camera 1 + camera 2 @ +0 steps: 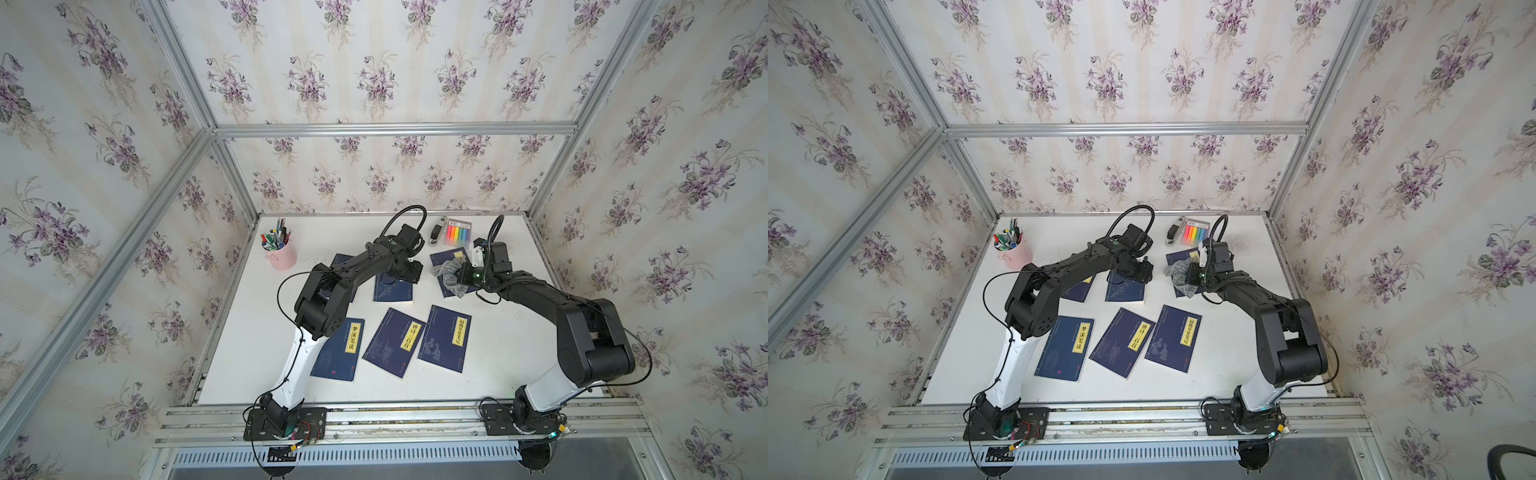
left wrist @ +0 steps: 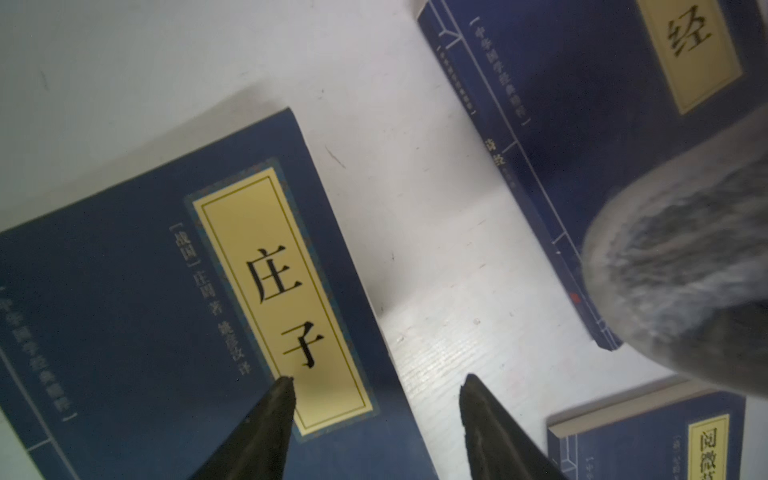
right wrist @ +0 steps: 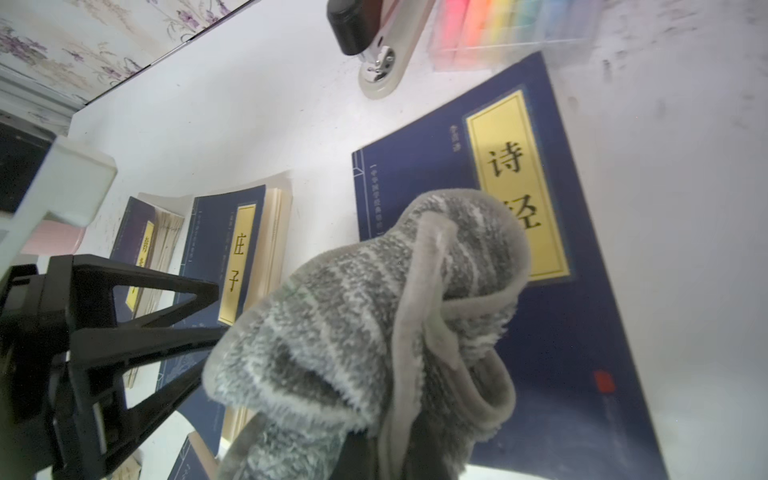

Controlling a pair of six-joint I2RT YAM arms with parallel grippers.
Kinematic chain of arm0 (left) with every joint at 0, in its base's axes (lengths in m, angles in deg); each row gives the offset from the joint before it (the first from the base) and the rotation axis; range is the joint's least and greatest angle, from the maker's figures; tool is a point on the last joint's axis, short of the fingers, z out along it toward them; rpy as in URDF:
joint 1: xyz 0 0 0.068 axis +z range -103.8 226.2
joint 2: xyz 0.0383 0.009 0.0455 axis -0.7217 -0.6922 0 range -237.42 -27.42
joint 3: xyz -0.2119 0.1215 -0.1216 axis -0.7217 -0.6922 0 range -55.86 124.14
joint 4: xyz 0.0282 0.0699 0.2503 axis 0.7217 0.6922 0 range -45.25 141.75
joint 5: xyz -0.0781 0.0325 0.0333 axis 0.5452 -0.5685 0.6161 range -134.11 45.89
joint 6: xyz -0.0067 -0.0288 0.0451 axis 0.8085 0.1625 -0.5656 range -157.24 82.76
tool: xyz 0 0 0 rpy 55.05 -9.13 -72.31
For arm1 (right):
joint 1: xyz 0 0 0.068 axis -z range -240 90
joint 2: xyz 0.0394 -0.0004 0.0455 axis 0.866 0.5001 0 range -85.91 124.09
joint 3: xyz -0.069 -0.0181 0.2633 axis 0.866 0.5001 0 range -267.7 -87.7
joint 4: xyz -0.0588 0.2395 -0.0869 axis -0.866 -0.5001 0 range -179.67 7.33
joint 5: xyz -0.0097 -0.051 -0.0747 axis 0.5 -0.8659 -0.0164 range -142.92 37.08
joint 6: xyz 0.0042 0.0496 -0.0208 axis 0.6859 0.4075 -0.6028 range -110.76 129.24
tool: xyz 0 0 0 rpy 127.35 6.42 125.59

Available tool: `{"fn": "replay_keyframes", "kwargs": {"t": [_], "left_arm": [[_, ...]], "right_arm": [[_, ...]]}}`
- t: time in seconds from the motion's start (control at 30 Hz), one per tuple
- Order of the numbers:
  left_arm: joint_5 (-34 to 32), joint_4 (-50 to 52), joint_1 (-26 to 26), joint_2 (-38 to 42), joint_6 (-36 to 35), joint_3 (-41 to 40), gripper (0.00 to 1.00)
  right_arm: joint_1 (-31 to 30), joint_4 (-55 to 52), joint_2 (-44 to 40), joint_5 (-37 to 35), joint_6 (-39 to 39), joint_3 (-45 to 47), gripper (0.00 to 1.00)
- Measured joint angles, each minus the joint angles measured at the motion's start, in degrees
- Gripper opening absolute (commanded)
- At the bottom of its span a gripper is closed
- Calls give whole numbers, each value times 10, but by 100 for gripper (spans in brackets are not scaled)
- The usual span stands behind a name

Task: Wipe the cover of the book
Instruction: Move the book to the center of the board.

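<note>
A dark blue book (image 3: 582, 311) with a yellow title label lies at the back right of the table (image 1: 498, 353); in both top views (image 1: 444, 254) (image 1: 1179, 254) the cloth partly covers it. A grey fluffy cloth (image 3: 374, 311) (image 1: 446, 272) hangs bunched over its cover, with my right gripper (image 3: 395, 449) shut on it; the fingertips are buried in the cloth. My left gripper (image 2: 380, 378) stands open with nothing between its fingers, over the right edge of a neighbouring blue book (image 2: 166, 291) (image 1: 390, 291).
Three more blue books (image 1: 338, 349) (image 1: 395, 343) (image 1: 444, 338) lie in a row at the front. Another book (image 1: 343, 262) sits under the left arm. A pink pen cup (image 1: 282, 253) stands back left. A stapler (image 1: 436, 235) and a highlighter box (image 1: 458, 230) sit at the back.
</note>
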Motion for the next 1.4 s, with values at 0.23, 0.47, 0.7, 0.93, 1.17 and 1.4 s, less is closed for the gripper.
{"fn": "replay_keyframes", "kwargs": {"t": [0.23, 0.47, 0.7, 0.93, 1.17, 1.4], "left_arm": [[-51, 48, -4, -53, 7, 69, 69], [-94, 43, 5, -57, 8, 65, 68], [-122, -10, 37, -14, 8, -26, 68], [-125, -44, 73, 27, 3, -100, 68], [-124, -61, 113, 66, -1, -162, 68], [-126, -48, 127, 95, -14, -192, 72]], "right_arm": [[5, 0, -4, 0, -6, 7, 0], [5, 1, -4, 2, -6, 16, 0], [5, 3, -2, 3, -6, 18, 0], [6, 4, 6, 5, -6, 17, 0], [5, 7, 12, 9, -6, 17, 0], [12, 6, 12, 9, -7, 4, 0]]}}
